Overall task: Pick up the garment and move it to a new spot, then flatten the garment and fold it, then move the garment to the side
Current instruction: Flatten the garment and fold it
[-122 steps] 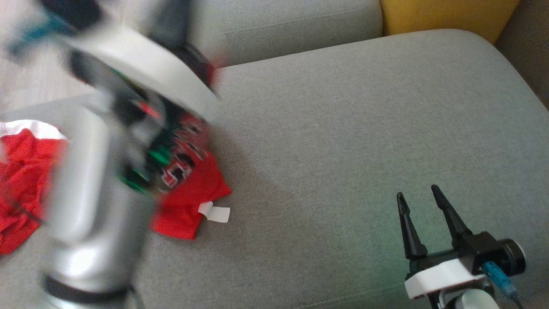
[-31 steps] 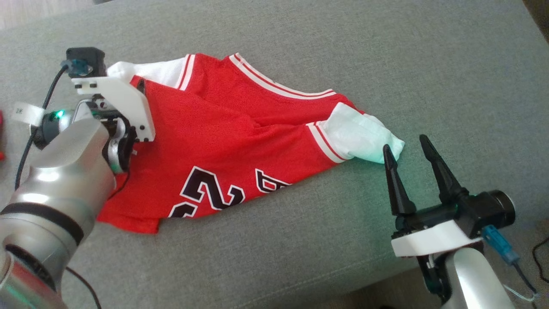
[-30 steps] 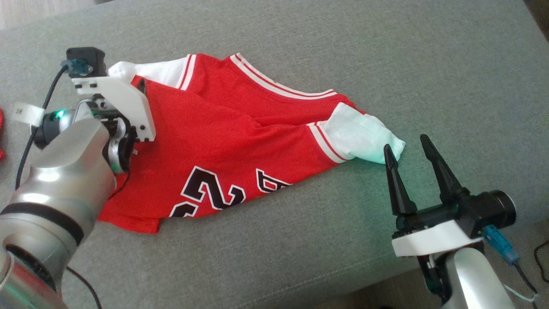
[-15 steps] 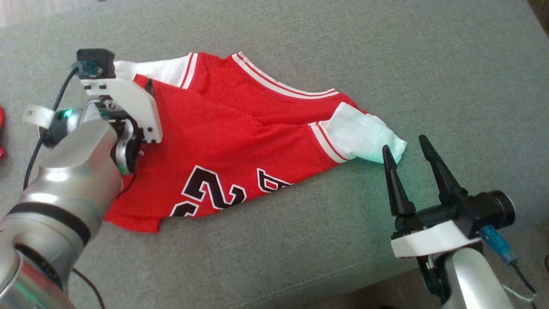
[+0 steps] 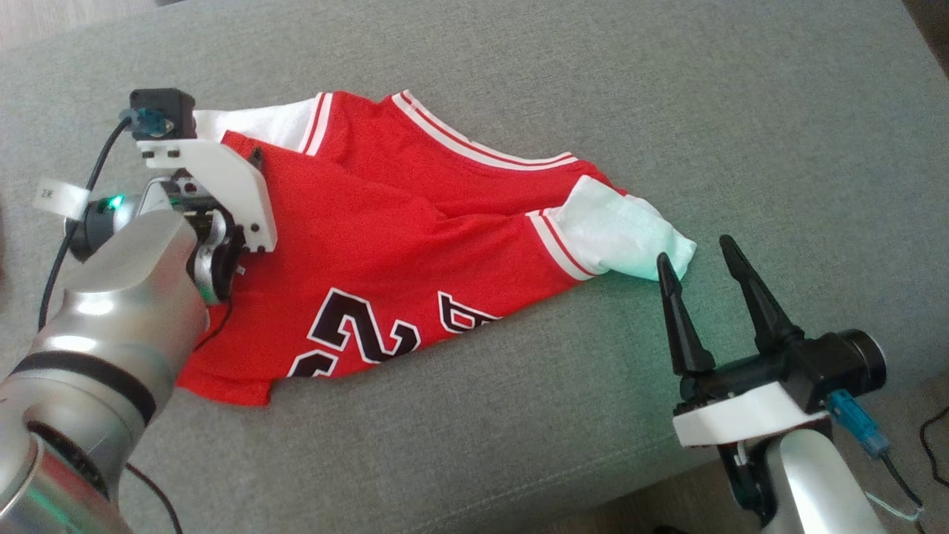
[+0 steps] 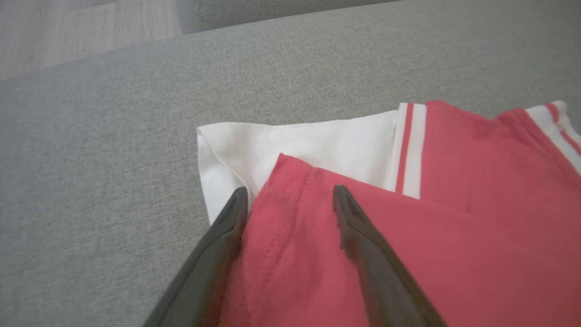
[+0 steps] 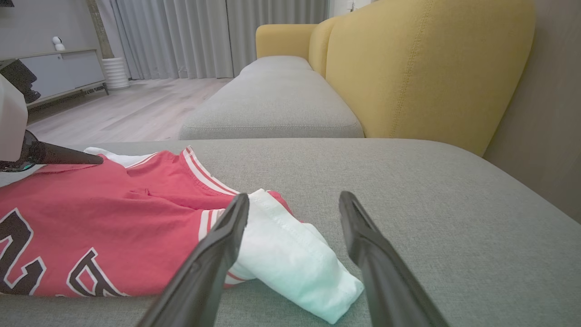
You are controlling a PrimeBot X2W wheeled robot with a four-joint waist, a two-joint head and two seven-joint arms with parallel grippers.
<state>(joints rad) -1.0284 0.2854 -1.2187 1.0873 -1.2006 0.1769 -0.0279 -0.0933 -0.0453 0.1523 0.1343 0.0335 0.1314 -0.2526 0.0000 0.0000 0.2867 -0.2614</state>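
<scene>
From the head, the garment, a red shirt with white sleeves and black numbers, lies rumpled on the grey sofa. The right gripper waits by one white sleeve, fingers spread.

From the left wrist, the left gripper rests its spread fingers on a red corner.

From the right wrist, the shirt looks the same as a moment ago.

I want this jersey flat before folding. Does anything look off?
The jersey is not flat: a red flap lies folded over the white sleeve by the left gripper, and the other white sleeve sits bunched beside the right gripper.
</scene>
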